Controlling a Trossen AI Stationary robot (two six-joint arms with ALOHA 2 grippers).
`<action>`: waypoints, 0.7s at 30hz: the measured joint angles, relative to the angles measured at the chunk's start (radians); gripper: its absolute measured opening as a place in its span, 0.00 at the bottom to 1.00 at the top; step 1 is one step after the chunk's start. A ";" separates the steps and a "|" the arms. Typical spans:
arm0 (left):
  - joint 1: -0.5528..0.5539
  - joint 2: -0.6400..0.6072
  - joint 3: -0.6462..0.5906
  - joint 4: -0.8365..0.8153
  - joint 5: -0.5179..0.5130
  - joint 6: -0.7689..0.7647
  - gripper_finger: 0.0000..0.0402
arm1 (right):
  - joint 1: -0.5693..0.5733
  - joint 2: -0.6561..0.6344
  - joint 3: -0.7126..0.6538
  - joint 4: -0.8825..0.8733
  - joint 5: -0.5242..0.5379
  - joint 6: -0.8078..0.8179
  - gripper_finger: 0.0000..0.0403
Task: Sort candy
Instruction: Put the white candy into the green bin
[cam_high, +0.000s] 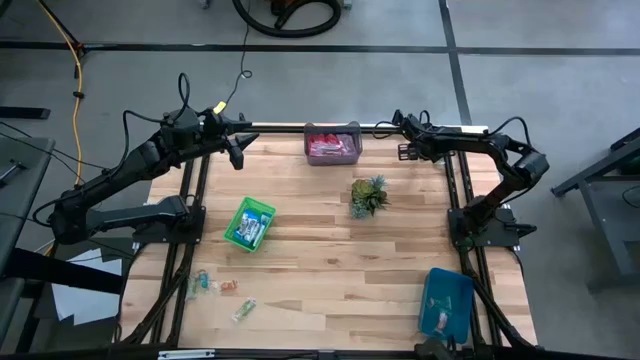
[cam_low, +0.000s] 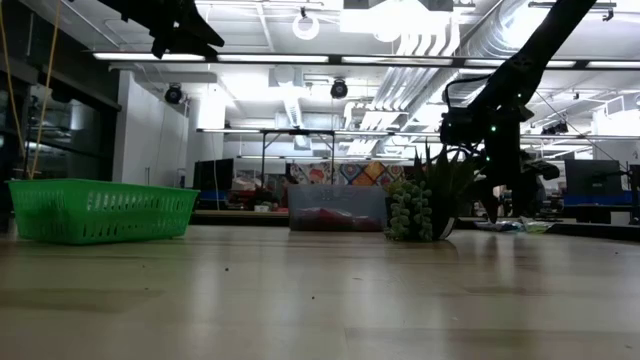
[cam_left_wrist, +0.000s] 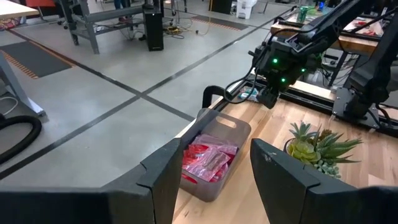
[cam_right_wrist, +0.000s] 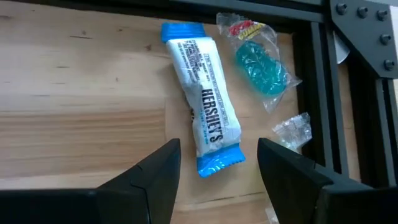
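A blue-and-white candy bar lies flat on the wood at the table's far right corner. Beside it lie a clear wrapper with a blue sweet and a small crumpled clear wrapper. My right gripper hovers open over the bar, tipped steeply down, with one finger on either side of the bar's end and touching nothing. My left gripper stands open and raised at the far left, empty. A few loose candies lie near the front left.
A clear bin of red candy stands at the far middle. The green bin is left of centre and the blue bin is at the front right. A spiky green plant sits near the centre. Black frame rails run beside the bar.
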 joint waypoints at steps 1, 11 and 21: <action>0.000 0.000 0.000 0.000 0.000 0.000 0.44 | 0.001 0.002 0.000 0.000 0.003 0.000 0.52; 0.000 0.000 0.000 0.000 -0.001 -0.008 0.44 | 0.001 0.002 0.000 0.013 0.025 0.058 0.52; 0.000 0.000 0.000 0.000 -0.001 -0.008 0.44 | 0.008 0.015 0.002 0.038 0.017 0.259 0.52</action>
